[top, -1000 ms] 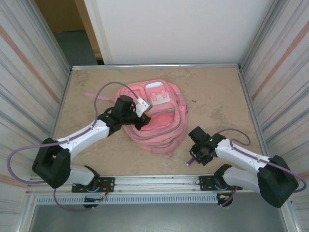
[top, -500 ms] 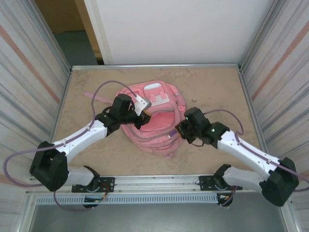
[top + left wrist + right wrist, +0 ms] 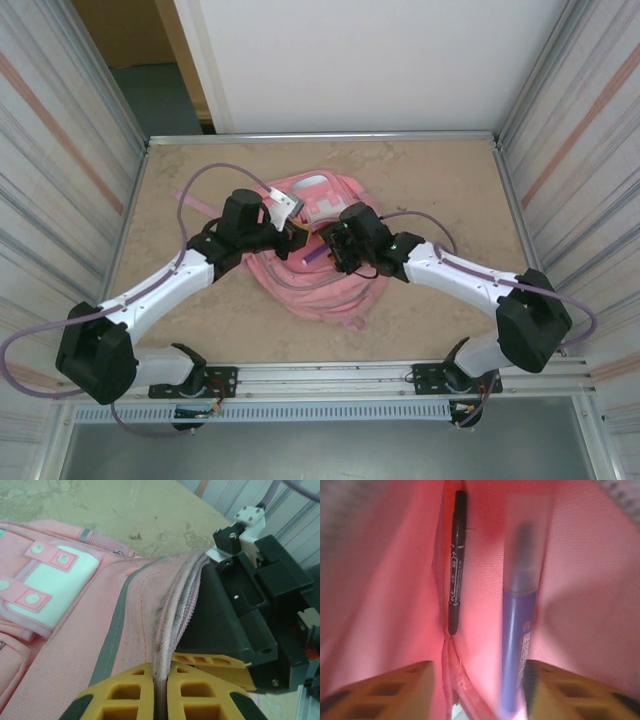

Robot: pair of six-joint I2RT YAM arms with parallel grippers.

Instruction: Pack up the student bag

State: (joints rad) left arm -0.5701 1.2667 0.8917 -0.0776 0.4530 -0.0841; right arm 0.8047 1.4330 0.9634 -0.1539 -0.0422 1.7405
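My right gripper [image 3: 477, 685] has swung from five o'clock into the student bag [image 3: 320, 290] at table centre, jaws just parted: the blurred purple pen [image 3: 517, 630] seems dropped inside, a black marker [image 3: 456, 565] at its ten o'clock. Left gripper [image 3: 160, 685] stays clamped on the zipper lip [image 3: 172, 610], holding the pocket open.

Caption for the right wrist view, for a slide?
Right gripper open inside the student bag, purple pen between its jaws, black marker alongside.
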